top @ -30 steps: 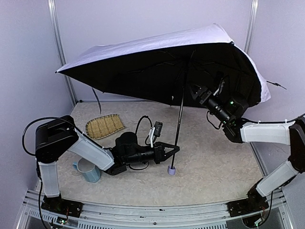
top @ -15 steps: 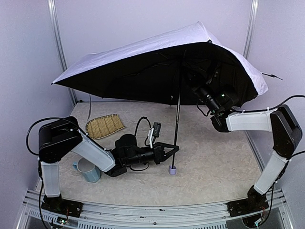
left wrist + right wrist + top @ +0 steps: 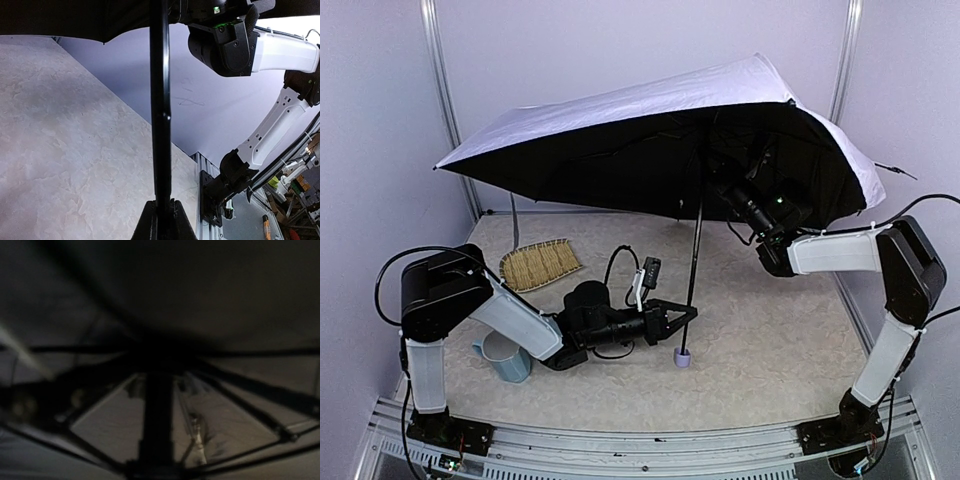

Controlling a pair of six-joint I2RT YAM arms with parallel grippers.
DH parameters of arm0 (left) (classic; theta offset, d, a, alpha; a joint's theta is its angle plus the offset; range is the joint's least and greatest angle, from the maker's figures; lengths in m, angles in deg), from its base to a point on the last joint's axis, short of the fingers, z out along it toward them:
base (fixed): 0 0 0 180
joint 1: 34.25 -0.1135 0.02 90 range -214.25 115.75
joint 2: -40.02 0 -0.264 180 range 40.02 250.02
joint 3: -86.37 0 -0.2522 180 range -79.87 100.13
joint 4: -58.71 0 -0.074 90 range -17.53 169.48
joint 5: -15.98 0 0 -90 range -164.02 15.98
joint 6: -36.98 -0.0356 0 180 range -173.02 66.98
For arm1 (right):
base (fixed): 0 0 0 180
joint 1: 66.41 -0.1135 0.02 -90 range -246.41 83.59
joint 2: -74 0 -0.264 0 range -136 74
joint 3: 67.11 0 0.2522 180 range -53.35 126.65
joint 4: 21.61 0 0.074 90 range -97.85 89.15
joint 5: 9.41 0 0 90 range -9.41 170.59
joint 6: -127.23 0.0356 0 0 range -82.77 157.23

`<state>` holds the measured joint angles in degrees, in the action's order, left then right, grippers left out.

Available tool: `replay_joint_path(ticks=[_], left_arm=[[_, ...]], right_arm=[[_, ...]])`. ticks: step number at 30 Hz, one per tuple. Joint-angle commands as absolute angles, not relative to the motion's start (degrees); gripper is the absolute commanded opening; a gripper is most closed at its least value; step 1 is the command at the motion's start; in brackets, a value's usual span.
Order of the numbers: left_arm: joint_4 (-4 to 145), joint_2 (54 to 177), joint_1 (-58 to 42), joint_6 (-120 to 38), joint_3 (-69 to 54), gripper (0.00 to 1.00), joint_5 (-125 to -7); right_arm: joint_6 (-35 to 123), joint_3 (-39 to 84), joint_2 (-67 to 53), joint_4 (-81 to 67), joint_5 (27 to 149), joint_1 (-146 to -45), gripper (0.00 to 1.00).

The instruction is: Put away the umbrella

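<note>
Left jaws clamped on umbrella point(image 3: 620, 108) shaft point(image 3: 160, 100) low down, just above knob point(image 3: 682, 357) resting on bench point(image 3: 770, 340). Umbrella open, canopy up, shaft near upright. Right jaws under canopy beside shaft top; apart or together, can't tell: wrist view dark, blurred.

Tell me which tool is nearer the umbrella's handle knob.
Left. The left tool grips the shaft just above the handle knob; the right tool is far up the shaft, under the canopy.

Open umbrella point(image 3: 650, 108), lavender-white outside, black lining, shaft upright
</note>
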<state>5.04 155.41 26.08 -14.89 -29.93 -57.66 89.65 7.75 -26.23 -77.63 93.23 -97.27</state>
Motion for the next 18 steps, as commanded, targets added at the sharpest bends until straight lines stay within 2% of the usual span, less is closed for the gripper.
replay_joint_path(ticks=[1,5,7,8,10,11,12,18], left_arm=[[3.2,155.3,26.5,-16.5,-28.3,0.0,-57.4],[3.3,155.2,26.5,-16.6,-28.4,0.0,-57.6],[3.5,154.9,26.5,-16.9,-28.5,0.0,-57.8],[3.7,154.6,26.5,-17.0,-28.6,0.0,-58.2],[4.5,153.8,26.5,-17.6,-28.8,0.0,-59.5],[5.3,153.3,26.5,-18.0,-28.9,0.0,-60.5],[6.5,152.7,26.5,-18.5,-28.8,0.0,-61.4],[13.4,150.5,26.8,-22.5,-27.5,0.0,-66.4]], right_arm=[[89.7,7.5,-26.1,-78.6,92.2,-97.4,0.19],[89.1,7.2,-25.9,-78.8,92.1,-97.4,0.0],[88.4,7.1,-25.7,-78.2,92.0,-97.4,0.0],[87.8,7.0,-25.4,-77.4,91.9,-97.4,0.09],[84.3,7.0,-24.2,-74.4,91.9,-97.4,0.41],[81.7,6.9,-23.3,-71.4,91.5,-97.6,0.52],[78.7,6.7,-22.1,-67.8,89.0,-98.1,0.57],[53.4,7.7,-17.2,-51.9,67.6,-105.0,0.61]])
